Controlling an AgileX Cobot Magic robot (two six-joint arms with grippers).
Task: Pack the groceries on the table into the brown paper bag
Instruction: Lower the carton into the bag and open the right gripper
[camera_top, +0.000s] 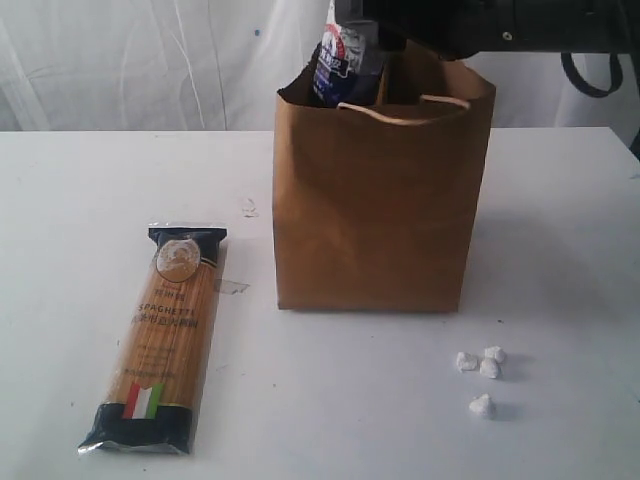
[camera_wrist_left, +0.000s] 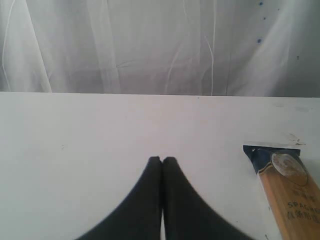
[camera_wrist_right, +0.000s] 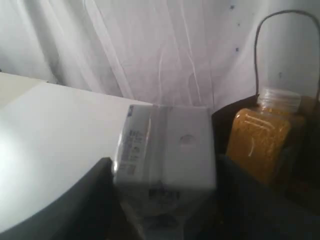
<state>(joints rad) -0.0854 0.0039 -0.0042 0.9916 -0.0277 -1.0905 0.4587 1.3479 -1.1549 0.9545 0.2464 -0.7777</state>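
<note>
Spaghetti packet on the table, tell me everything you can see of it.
The long spaghetti packet lies flat on the white table, left of the brown paper bag and apart from it. Clear film shows golden pasta; both ends are dark blue, with a round seal near the far end, SPAGHETTI printed mid-length and an Italian flag near the close end. It looks sealed. Nothing holds it; a scrap of tape lies beside it.

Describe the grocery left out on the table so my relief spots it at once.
Find the tall brown paper bag standing mid-table. Left of it in the exterior view, apart from it, a long spaghetti packet lies flat on the white table. Golden strands, dark ends and an Italian flag set it apart from the small white lumps right of the bag.
</note>
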